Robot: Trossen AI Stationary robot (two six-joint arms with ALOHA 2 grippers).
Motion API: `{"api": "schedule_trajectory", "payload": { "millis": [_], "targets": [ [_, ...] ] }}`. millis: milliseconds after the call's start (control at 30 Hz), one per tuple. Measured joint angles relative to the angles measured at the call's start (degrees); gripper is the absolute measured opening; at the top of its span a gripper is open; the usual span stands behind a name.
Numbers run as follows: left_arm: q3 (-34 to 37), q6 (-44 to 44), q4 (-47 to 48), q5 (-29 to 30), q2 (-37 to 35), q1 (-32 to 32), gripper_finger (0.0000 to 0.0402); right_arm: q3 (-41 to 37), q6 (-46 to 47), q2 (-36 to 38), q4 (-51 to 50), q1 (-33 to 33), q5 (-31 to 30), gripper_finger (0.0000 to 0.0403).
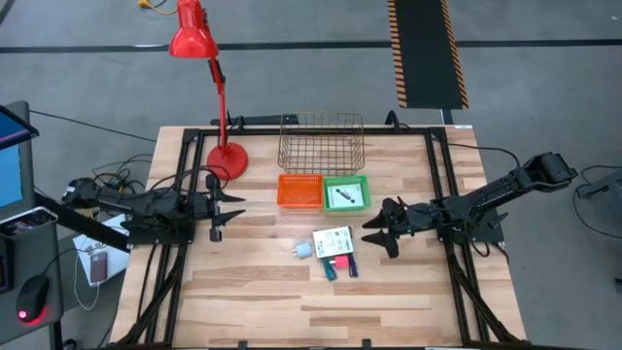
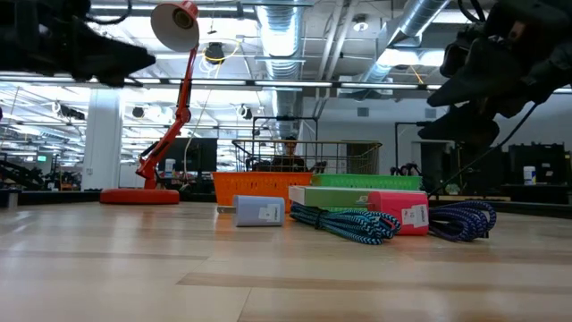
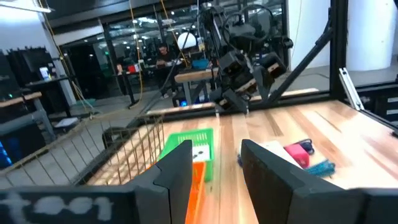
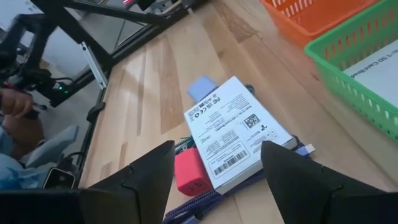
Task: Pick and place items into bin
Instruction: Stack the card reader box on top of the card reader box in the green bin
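Observation:
The items lie in a cluster near the table's middle: a white printed pack (image 1: pixel 333 241) (image 4: pixel 239 130), a pale blue lump (image 1: pixel 302 250) (image 2: pixel 259 211), a pink block (image 1: pixel 340 261) (image 4: pixel 189 173), and teal (image 2: pixel 344 222) and blue (image 2: pixel 460 219) braided cords. Another white printed pack (image 1: pixel 340 195) rests in the green bin (image 1: pixel 362 204). My right gripper (image 1: pixel 374 231) (image 4: pixel 214 180) hovers open just right of the cluster, above the pack. My left gripper (image 1: pixel 216 209) (image 3: pixel 216 168) hangs open over the table's left part, away from the items.
An orange bin (image 1: pixel 300 191) stands beside the green one, with a wire basket (image 1: pixel 322 143) behind both toward the far edge. A red desk lamp (image 1: pixel 225 156) stands at the far left. Bare wood lies toward the near edge.

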State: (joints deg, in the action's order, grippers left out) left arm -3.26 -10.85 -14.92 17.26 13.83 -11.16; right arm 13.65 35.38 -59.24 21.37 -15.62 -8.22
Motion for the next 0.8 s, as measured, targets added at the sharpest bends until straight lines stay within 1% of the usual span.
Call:
{"api": "schedule_trajectory", "payload": {
  "millis": [100,267,367,467,533,667,800],
  "targets": [
    [-2.8,0.9,-0.3,0.0,5.5,0.0,0.0128,0.0,1.4,0.0,-0.2,0.1,-1.0,0.0234],
    [-8.0,7.2,-0.4,0.0,16.6,0.0,0.0128,0.0,13.0,0.0,-1.7,1.6,-0.7,0.0234],
    [-11.3,9.1,-0.1,-0.4,24.2,0.0,0.0128,0.0,17.2,0.0,-4.5,2.6,1.1,0.0234],
    [-14.8,8.7,-0.1,-1.8,31.8,0.0,0.0128,0.0,17.9,0.0,-7.9,3.2,4.7,0.0234],
    [-17.2,7.4,0.0,-2.6,36.7,0.0,0.0128,0.0,16.4,0.0,-10.1,3.4,6.8,0.0234],
    [-22.1,4.6,0.1,-3.5,44.8,0.0,0.0128,0.0,15.6,0.0,-12.1,3.3,6.8,0.0234],
    [-27.3,5.9,1.7,-4.0,51.3,0.0,0.0128,0.0,19.2,0.0,-12.4,3.9,6.2,0.0234]
  ]
}}
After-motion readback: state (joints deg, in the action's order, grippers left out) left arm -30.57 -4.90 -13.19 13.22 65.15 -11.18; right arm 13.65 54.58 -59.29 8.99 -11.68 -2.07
